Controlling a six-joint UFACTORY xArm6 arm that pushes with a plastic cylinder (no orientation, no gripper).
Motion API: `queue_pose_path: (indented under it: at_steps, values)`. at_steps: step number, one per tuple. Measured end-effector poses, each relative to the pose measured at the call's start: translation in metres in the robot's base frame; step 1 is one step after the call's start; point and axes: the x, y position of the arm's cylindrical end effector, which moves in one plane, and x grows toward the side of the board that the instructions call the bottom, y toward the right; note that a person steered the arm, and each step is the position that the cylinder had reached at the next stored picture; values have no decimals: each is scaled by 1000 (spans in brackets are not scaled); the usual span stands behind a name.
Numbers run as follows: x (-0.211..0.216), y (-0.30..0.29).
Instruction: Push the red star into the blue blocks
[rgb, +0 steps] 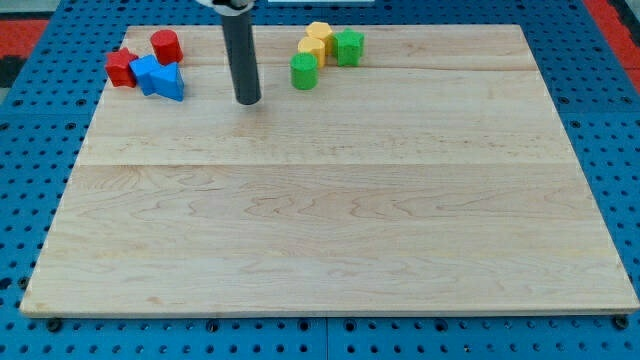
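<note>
The red star lies at the view's top left and touches the left side of the blue blocks, which sit as one cluster. A red cylinder stands just above the blue blocks. My tip is to the right of the blue blocks, well apart from them, with the blue blocks between it and the red star.
A green cylinder, a green block and two yellow blocks sit grouped at the view's top centre, right of my tip. The wooden board rests on a blue pegboard.
</note>
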Motion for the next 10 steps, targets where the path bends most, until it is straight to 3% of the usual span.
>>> queue_pose_path:
  at_steps: [1,2,4,5,6,7,8,9,10]
  values:
    - [-89,-2]
    - [-141,-13]
    - [-142,-201]
    - [-134,-203]
    - [-75,-194]
    - [-53,-202]
    - [-51,-155]
    - [-20,-96]
    - [-11,-79]
